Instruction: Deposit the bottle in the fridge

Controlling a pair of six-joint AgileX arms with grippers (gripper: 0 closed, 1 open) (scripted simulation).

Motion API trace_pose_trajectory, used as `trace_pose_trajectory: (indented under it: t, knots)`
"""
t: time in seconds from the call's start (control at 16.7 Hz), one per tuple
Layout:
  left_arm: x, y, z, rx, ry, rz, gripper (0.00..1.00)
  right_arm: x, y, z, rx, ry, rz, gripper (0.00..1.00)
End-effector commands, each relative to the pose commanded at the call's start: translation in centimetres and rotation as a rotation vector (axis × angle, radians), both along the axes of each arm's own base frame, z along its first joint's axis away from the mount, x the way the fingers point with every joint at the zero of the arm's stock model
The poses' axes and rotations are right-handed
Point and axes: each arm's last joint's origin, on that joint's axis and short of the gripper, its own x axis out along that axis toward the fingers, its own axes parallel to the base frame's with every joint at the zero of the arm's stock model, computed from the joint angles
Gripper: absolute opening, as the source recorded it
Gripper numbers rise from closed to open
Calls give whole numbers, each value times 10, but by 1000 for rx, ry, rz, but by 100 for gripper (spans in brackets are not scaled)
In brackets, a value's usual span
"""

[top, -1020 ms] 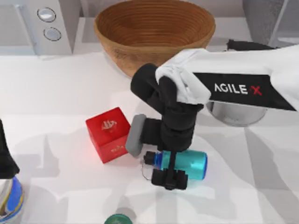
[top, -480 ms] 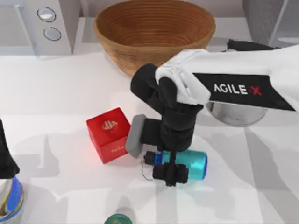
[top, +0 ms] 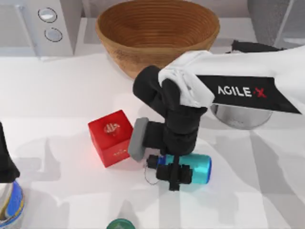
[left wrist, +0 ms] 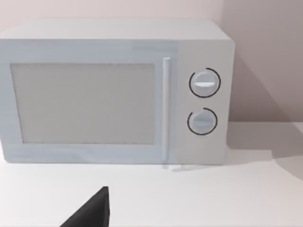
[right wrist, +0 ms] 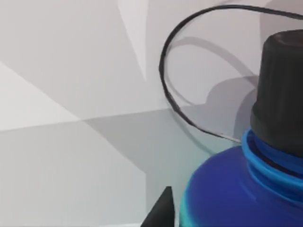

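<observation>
The bottle (top: 195, 168), a small teal cylinder with a black cap, lies on its side on the table right of centre. Its cap points toward the red cube, and a thin wire loop trails from it. My right gripper (top: 174, 175) reaches down over the bottle's neck end and is shut on it. The right wrist view shows the bottle's blue neck (right wrist: 236, 189), black cap (right wrist: 279, 90) and wire loop (right wrist: 165, 90) up close. The fridge (top: 264, 14) is the dark grey box at the back right corner. My left arm (top: 5, 160) is parked at the left edge.
A red cube (top: 110, 137) sits just left of the bottle. A wooden bowl (top: 157, 33) stands at the back, with a microwave (top: 43, 24) at the back left. A metal kettle (top: 240, 117) is under my right arm. At the front lie a green cap (top: 120, 224) and a larger bottle (top: 9, 205).
My right gripper's fingers have drawn together around the bottle and shifted slightly toward the back. The bottle has stayed lying in place.
</observation>
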Motion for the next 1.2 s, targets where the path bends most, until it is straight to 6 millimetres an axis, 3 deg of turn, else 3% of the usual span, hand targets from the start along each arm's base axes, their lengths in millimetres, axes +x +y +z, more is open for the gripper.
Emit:
trace_pose_trajectory:
  t: [0.6,1.02,1.2]
  knots:
    - [0,0,0,0,0,0,100,2,-6,7,2,-13,0,1]
    - [0,0,0,0,0,0,100,3,-84,46,0,-12,-2,1]
    - [0,0,0,0,0,0,100,1,-101,55,3,-15,-3,1]
